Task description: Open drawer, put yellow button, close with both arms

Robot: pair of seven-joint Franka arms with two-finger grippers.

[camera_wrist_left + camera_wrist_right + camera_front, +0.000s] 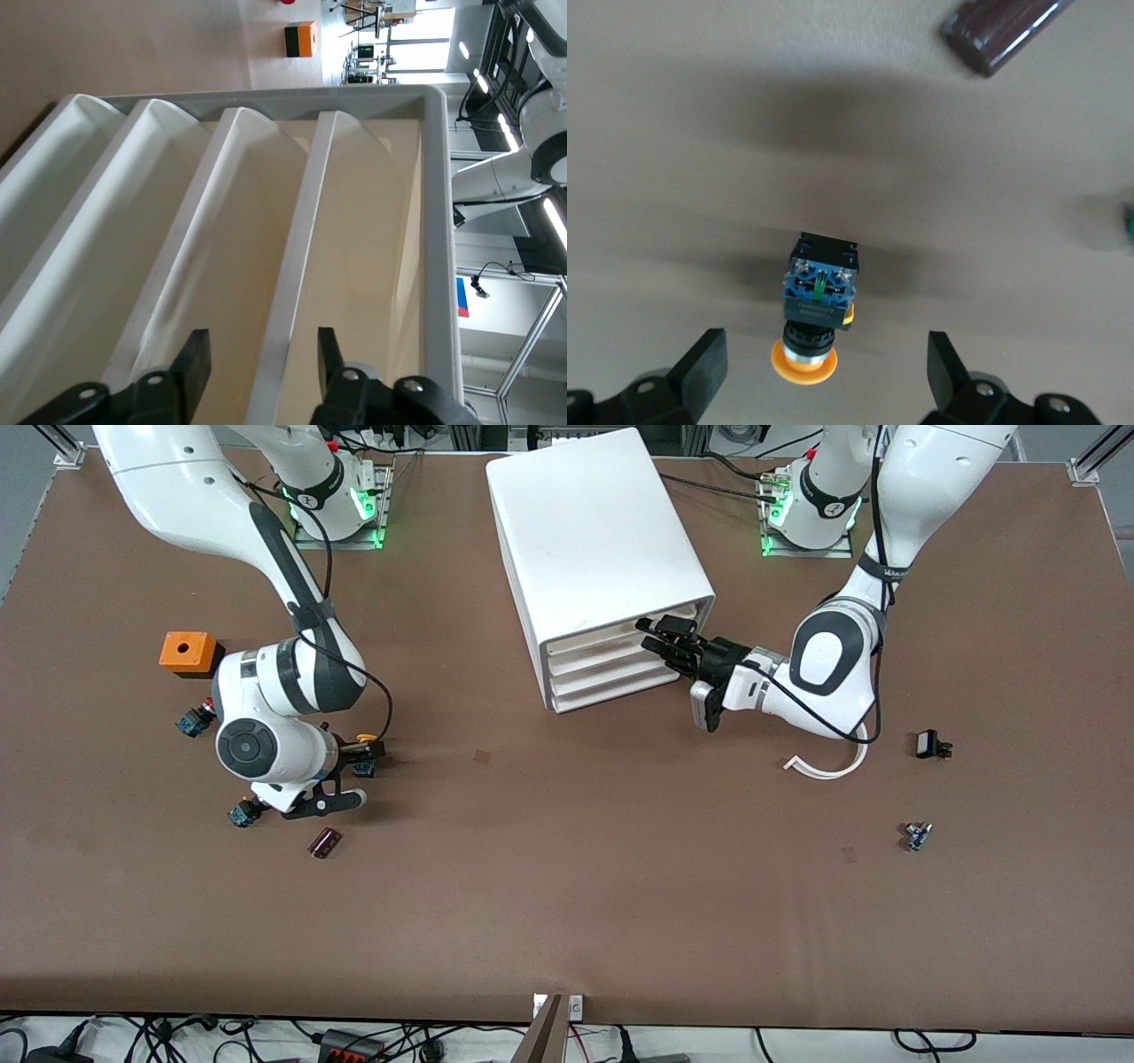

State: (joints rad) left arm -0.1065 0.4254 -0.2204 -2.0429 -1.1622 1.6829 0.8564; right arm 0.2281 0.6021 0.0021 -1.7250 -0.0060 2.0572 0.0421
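the white cabinet (595, 558) is sitting at upper centre of the front view, and the left gripper (660, 638) is reaching into its front at the top drawer (292, 292), fingers (190, 363) part open astride that drawer's front lip, not clamped on it. at middle left of that view the right gripper (824, 372) is hanging over the table (567, 886), fingers (700, 367) spread wide and holding nothing, with the yellow button (819, 305) lying on its side between them.
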